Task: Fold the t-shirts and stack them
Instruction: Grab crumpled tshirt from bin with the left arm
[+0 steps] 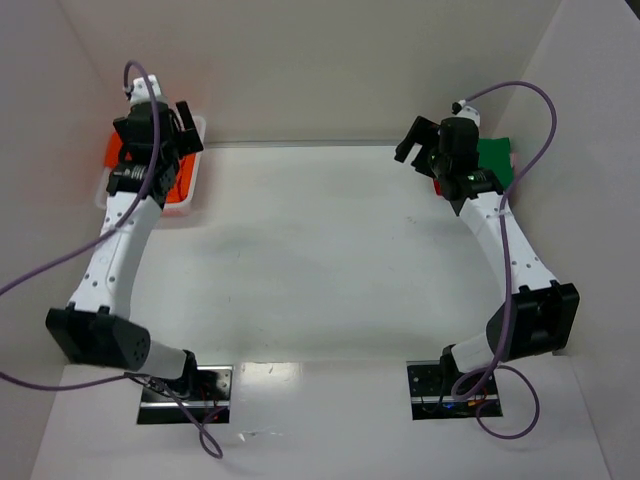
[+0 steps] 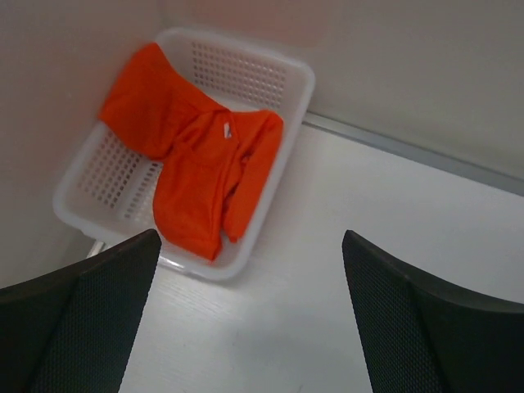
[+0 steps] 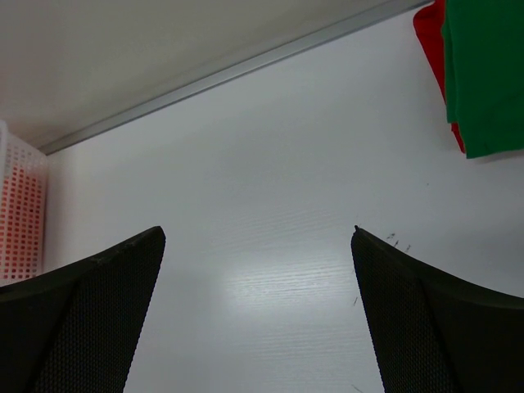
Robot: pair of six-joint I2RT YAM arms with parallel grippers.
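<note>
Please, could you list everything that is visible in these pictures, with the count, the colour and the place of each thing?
orange t-shirt: one, bright orange, crumpled in the basket, partly over its rim
basket: one, white mesh, far left corner of the table
green t-shirt: one, green, far right, lying on the red one
red t-shirt: one, red, under the green one, only an edge showing
table: one, white, bare in the middle
cables: two, purple, one on each arm
left gripper: one, black, open, near the basket
right gripper: one, black, open, near the green t-shirt
</note>
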